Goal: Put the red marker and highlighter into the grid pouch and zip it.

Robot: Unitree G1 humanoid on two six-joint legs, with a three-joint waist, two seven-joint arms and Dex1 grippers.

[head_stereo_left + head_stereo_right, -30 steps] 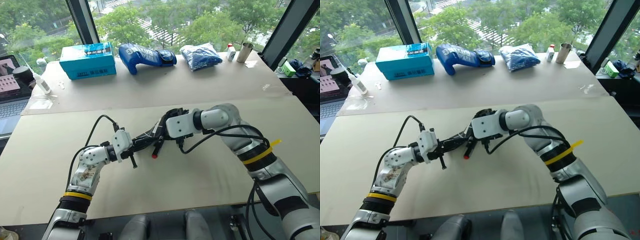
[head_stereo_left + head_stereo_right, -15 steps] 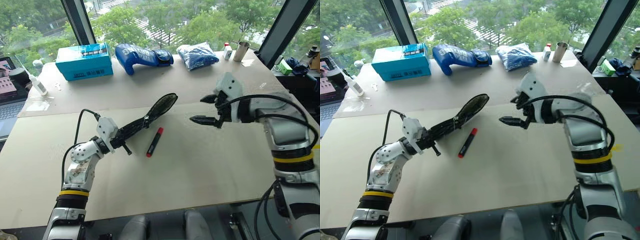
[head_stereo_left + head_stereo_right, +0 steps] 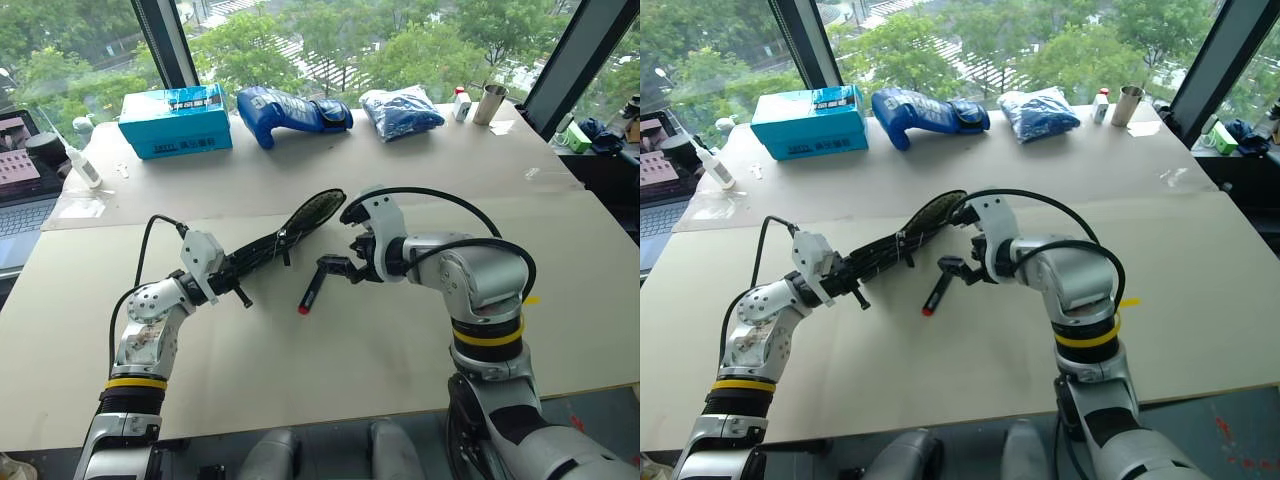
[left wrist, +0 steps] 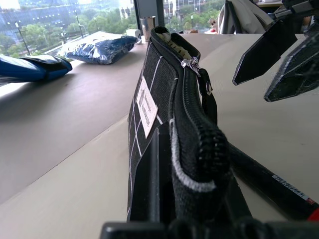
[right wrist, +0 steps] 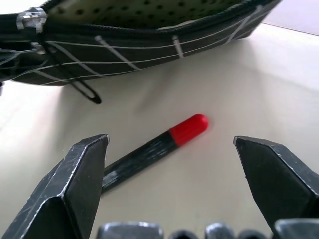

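On table: red marker (image 5: 154, 145) between spread right jaws | left jaws grasping grid pouch (image 3: 290, 235)

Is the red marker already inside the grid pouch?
No, the red marker lies on the table beside the grid pouch, between the right gripper's open fingers.

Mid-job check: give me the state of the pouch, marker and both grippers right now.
Pouch: held edge-up off the table, zipper open at the far end.
Marker: lying loose on the table, capped, not in the pouch.
Left gripper: shut on the pouch's near end.
Right gripper: open, empty, poised over the marker.
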